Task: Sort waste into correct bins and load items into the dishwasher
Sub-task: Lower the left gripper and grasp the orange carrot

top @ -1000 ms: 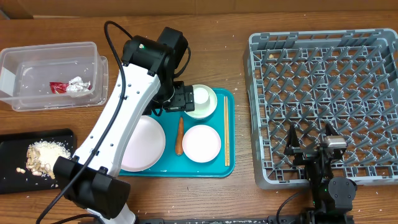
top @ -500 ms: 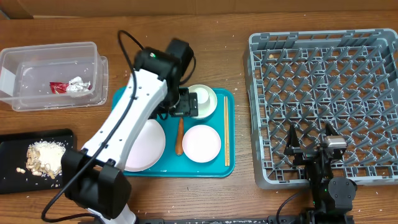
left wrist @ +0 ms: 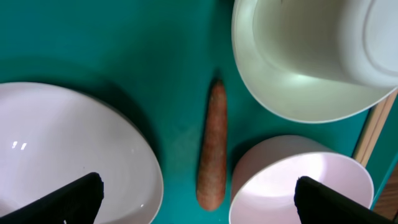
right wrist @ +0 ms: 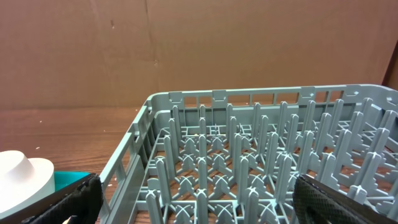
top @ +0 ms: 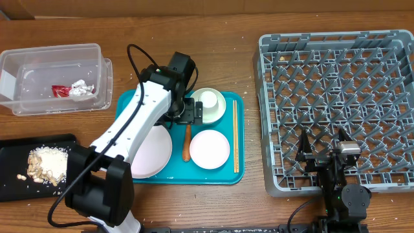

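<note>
By the grey dish rack (top: 336,97) my right hand (top: 321,147) sits wide open holding nothing, so I reckon waste sorting's the step in hand. My left hand (left wrist: 200,200) hovers over the teal tray (left wrist: 112,43), fully spread and empty, lined up on the carrot (left wrist: 212,149) between the big plate (left wrist: 68,149) and small plate (left wrist: 298,186). Next I'd drop down and pinch it without clipping either plate.

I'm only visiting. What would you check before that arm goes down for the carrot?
1. Left gripper open: ok.
2. Carrot centred under it: ok.
3. Gap between large plate and small plate wide enough: cannot tell.
4. Black tray has bare space: ok.
5. Right gripper open, away at the dish rack: ok.
</note>
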You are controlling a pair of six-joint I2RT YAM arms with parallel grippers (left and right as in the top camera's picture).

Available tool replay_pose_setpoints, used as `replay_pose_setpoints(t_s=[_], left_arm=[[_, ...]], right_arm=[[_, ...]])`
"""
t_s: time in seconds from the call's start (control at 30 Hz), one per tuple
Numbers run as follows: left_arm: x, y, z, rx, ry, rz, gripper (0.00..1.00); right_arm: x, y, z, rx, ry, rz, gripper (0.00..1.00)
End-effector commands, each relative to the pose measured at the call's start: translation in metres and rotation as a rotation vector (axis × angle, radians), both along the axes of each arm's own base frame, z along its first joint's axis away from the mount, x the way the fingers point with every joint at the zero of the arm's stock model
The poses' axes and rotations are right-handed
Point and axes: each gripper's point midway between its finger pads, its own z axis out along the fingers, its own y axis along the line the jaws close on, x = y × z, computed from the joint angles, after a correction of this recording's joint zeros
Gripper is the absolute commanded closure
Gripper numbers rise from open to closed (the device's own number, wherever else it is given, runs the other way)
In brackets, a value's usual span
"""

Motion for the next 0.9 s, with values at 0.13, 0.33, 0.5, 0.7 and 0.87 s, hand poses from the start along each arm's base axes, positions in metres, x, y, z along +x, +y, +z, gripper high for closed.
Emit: replay_pose_setpoints(t_s=[0.13, 0.33, 0.5, 0.7, 0.87], left_arm=[[-0.004, -0.001, -0.017, -0.094, 0.008, -0.15, 0.0], [-0.006, -0.002, -0.035, -0.084, -0.013, -0.22, 0.0], [0.003, -0.005, -0.034, -0.092, -0.05, -0.217, 0.0], [0.004, -0.006, -0.039, -0.093, -0.051, -0.218, 0.02], [-0.002, -0.007, -0.049, -0.095, -0.015, -0.222, 0.04]], right_arm=[[0.0, -0.002, -0.001, -0.004, -0.007, -0.01, 0.0], [0.0, -0.002, -0.001, -0.003, -0.007, -0.01, 0.0], [0.0, -0.002, -0.001, -0.004, -0.008, -0.01, 0.0], [0.0, -0.002, -0.001, -0.004, -0.008, -0.01, 0.0], [0.0, -0.002, -0.001, -0.003, -0.007, -0.01, 0.0]])
